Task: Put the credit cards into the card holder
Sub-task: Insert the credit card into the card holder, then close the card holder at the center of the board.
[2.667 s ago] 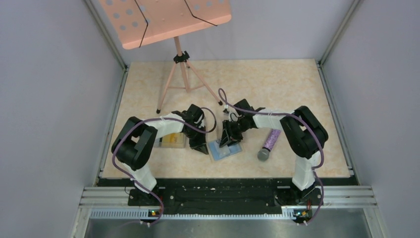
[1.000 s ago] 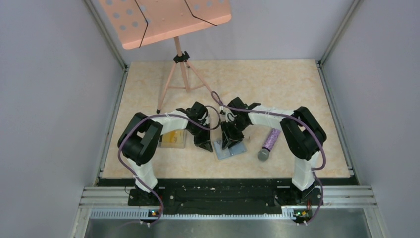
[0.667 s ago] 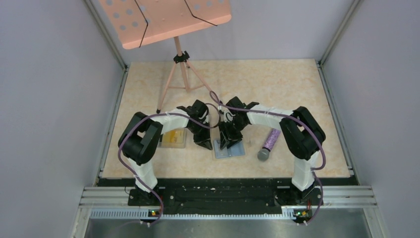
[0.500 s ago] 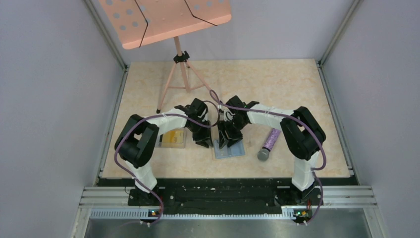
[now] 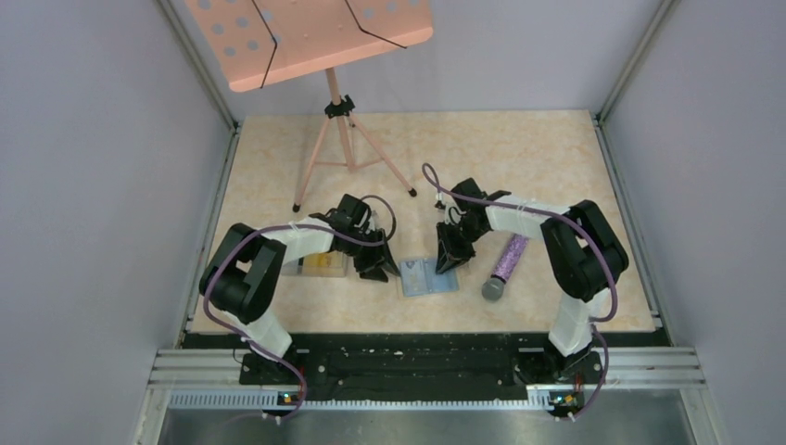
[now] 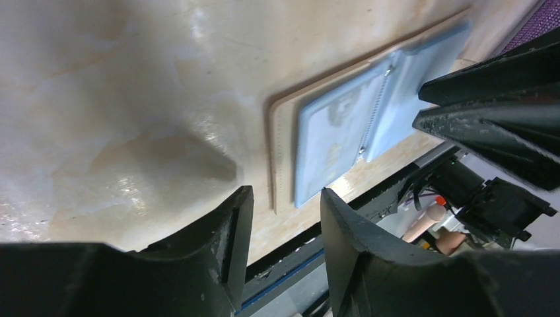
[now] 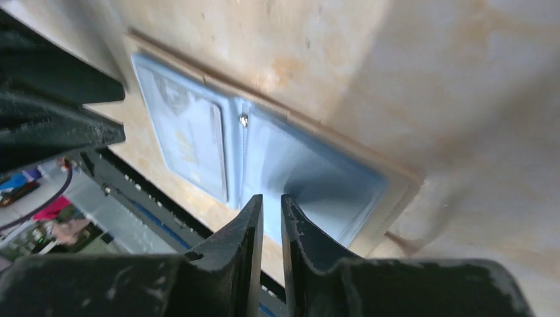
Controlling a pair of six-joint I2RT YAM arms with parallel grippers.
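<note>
Card holder (image 5: 429,277) lies open on worktop (image 5: 519,167) between my left end effector (image 6: 280,198), parted, and right end effector (image 7: 271,201), closed to a slit; both empty.

Looks bright and evenly lit from above in the overhead view, sharp throughout, with soft shadows by the arms (image 5: 306,236). Close up, glares pale on the table (image 6: 198,33), blurs the near fingers (image 6: 218,264), smears the far end of the wallet (image 6: 337,139).

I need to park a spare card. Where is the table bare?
The far right of the table, beyond the microphone and right of the music stand, is bare. Crowded near middle: card holder, left gripper, right gripper, clear box.
</note>
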